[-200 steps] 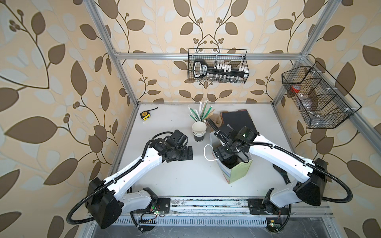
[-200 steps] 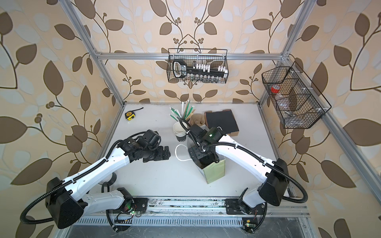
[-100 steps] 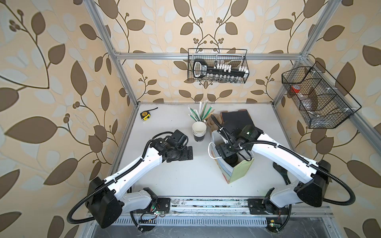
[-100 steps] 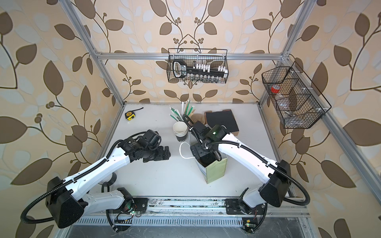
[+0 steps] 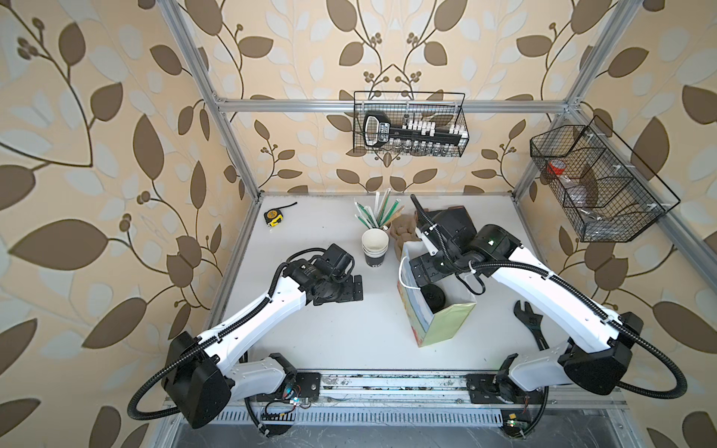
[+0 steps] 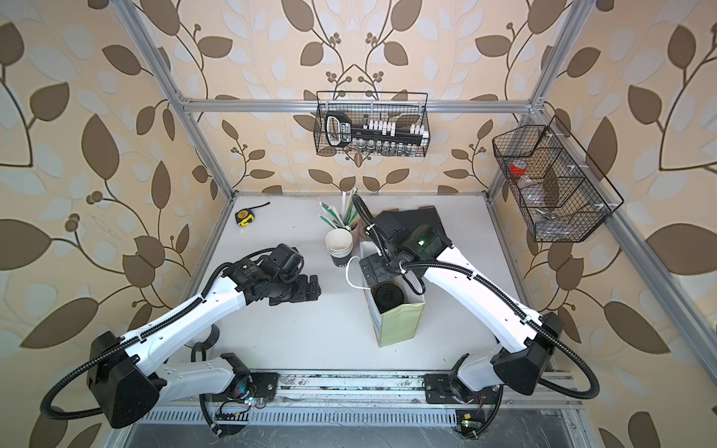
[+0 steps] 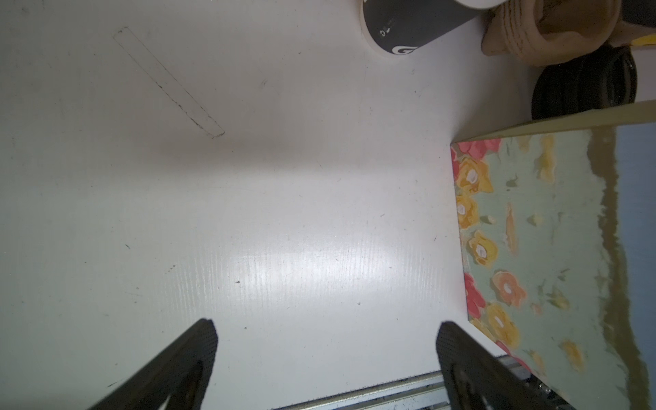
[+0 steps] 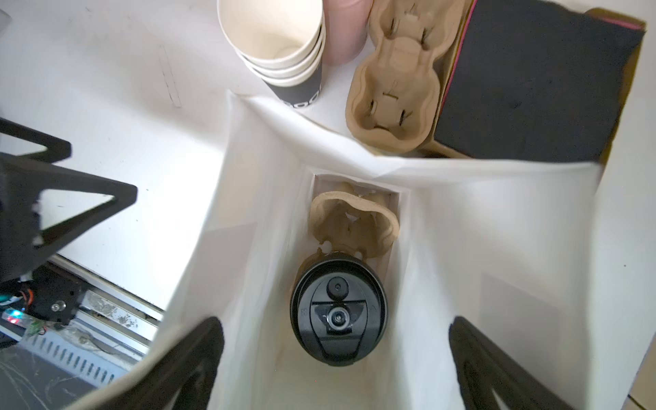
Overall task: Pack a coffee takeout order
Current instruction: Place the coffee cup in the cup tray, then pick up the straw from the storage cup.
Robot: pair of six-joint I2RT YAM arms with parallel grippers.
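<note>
Cup (image 8: pixel 339 312) stands inside bag (image 8: pixel 497 241), clear of walls.

Surface and material findings:

- The tabletop (image 7: pixel 284 220) is presenting as a smooth white board with a soft sheen, and fine scuffs are showing across it.
- The paper bag (image 8: pixel 497 230) is showing matt white paper inside. Its outer face is carrying a smooth floral print.
- The lid (image 8: pixel 339 312) is reading as moulded black plastic, smooth and semi-glossy.
- The cup carrier (image 8: pixel 353 220) in the bag is appearing as tan moulded pulp, rough and matt.
- The stacked cups (image 8: pixel 277 42) are showing matt off-white paper inside and smooth dark paper outside.
- The dark sheet (image 8: pixel 532 81) is looking matt and finely grained.
- The frame rail (image 5: pixel 388 105) is showing as bare brushed metal.
- The wire basket (image 5: pixel 409 124) is appearing as black-coated wire
</note>
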